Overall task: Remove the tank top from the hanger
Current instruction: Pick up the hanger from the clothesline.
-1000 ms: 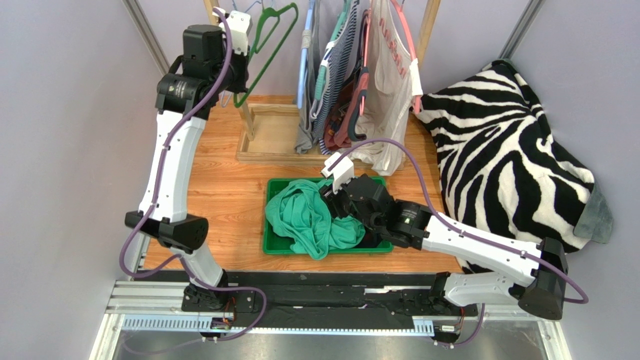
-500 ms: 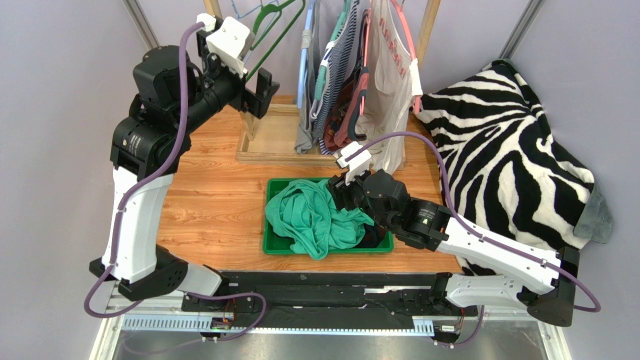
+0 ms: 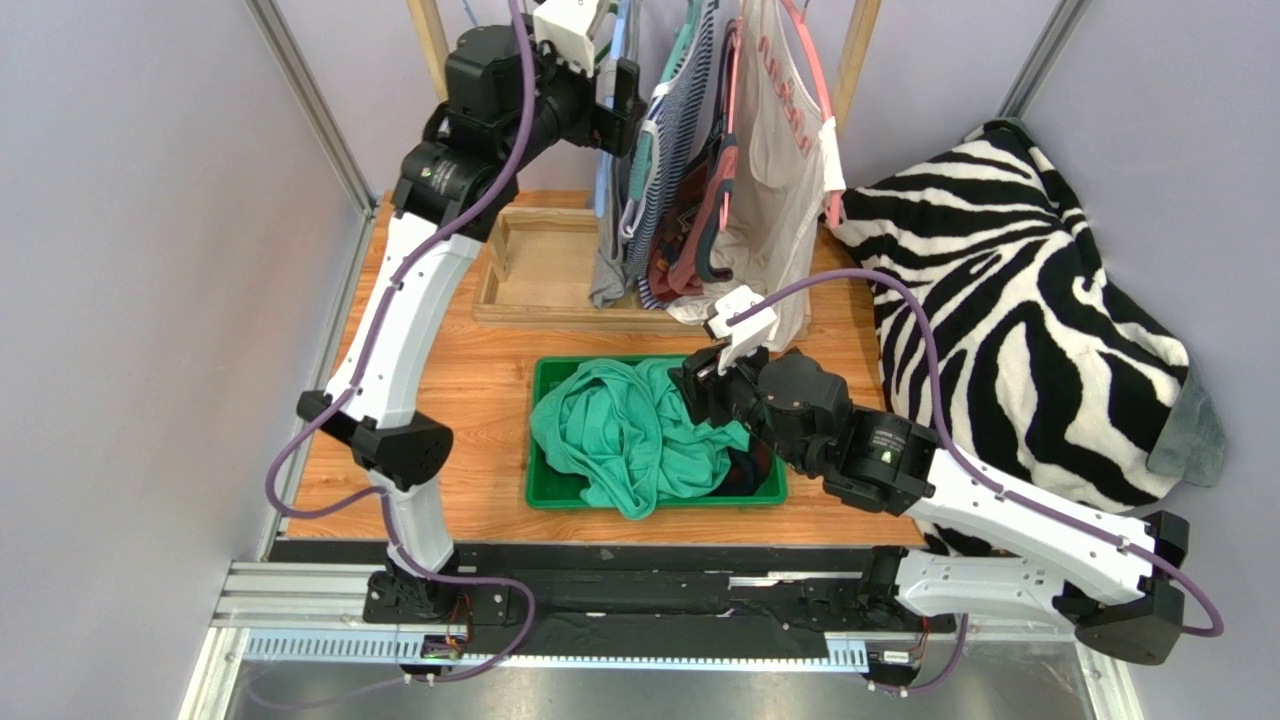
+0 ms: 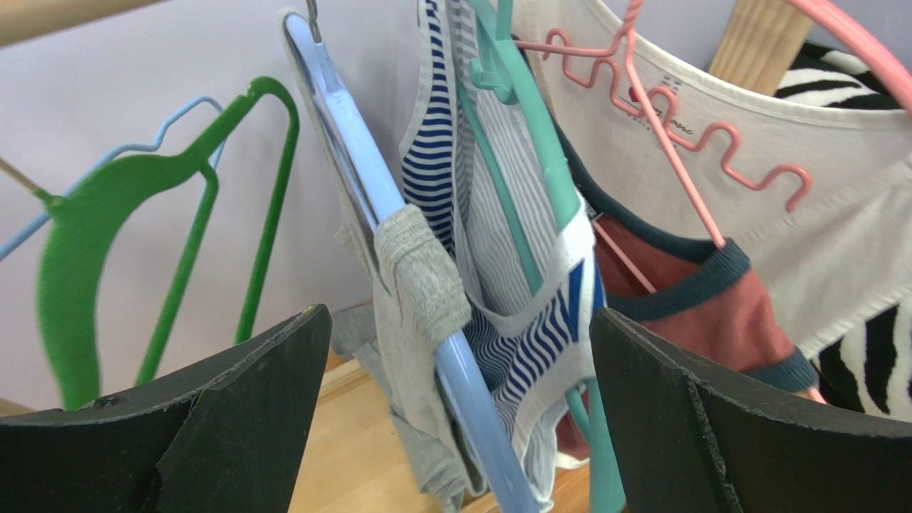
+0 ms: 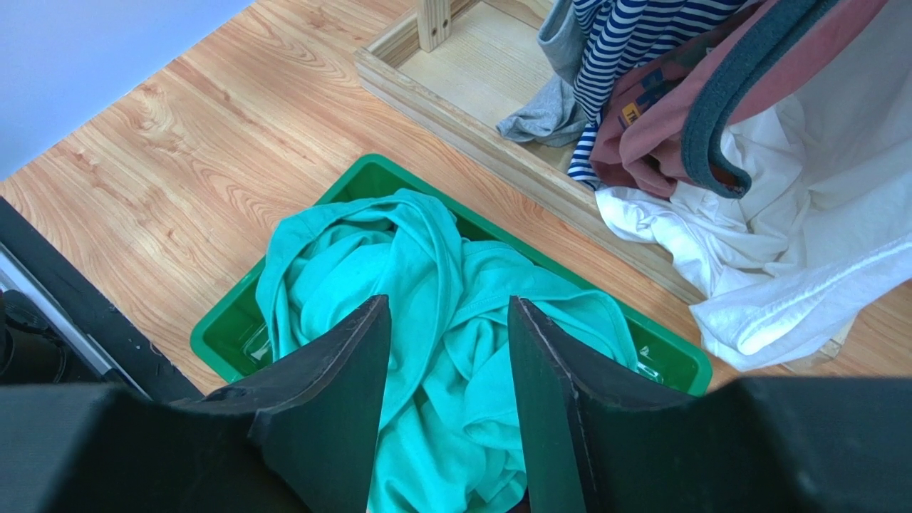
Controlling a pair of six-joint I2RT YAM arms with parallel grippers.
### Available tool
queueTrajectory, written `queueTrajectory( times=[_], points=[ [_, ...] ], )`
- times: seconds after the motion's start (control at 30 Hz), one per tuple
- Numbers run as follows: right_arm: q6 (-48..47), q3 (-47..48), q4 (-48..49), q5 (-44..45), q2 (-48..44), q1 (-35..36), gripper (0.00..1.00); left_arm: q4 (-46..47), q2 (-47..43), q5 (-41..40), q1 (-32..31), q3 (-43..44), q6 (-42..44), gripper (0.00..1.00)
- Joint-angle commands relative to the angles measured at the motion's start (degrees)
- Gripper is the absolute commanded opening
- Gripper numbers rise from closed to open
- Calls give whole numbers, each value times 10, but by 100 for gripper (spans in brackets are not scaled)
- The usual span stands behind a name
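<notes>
A grey tank top [image 4: 418, 289] hangs from a light blue hanger [image 4: 353, 160] on the rack, and shows in the top view as grey cloth [image 3: 609, 255]. My left gripper [image 4: 458, 313] is open wide, one finger on each side of that hanger and grey strap, touching neither. From above, the left gripper [image 3: 621, 93] is high at the rack's left end. My right gripper [image 5: 447, 305] is open and holds nothing. It hovers over a teal garment [image 5: 428, 257] crumpled in the green bin [image 5: 230, 331].
An empty green hanger [image 4: 128, 224] hangs left of the blue one. To its right are a striped top on a teal hanger [image 4: 503, 246], a rust top and a white top on a pink hanger [image 4: 685, 150]. The wooden rack base [image 3: 541, 270] and a zebra blanket [image 3: 1007, 300] lie behind.
My left arm let go of the green hanger, opened wide and swung right to the grey tank top. The right gripper rose a little and shifted right above the bin.
</notes>
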Motion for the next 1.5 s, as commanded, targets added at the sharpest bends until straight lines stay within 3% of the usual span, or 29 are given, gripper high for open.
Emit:
queueTrajectory(
  times=[0.0,0.13,0.3,0.33,0.4,0.6,0.77,0.87,1.0,1.13,1.27,1.37,1.47],
  points=[
    [18,-14,-6,18,-27,7,48,61,12,-23,-2,33,-26,99],
    [20,-21,-13,21,-37,7,46,61,29,-46,-1,27,-15,97],
    [19,-29,-22,28,-44,8,44,63,25,-46,1,4,-11,65],
    [19,-29,-23,28,-49,7,44,63,24,-47,1,2,-11,51],
    [22,-35,-27,31,-53,7,43,63,21,-47,1,-1,4,38],
    [25,-43,-37,44,-76,7,37,61,17,-52,1,-3,21,28],
    [26,-49,-46,54,-93,7,34,50,9,-50,1,-1,40,6],
    [27,-51,-46,59,-98,7,34,35,3,-43,1,-2,49,10],
    [26,-54,-42,62,-99,8,38,19,-5,-34,1,-17,55,35],
    [27,-55,-42,60,-96,7,39,8,-8,-28,1,-24,59,47],
    [30,-55,-44,61,-99,7,39,-4,-5,-28,1,-22,56,45],
    [30,-57,-49,66,-101,6,38,-6,-1,-13,1,-15,52,36],
    [32,-59,-49,69,-106,7,35,-9,2,-8,1,-13,54,21]
  ],
)
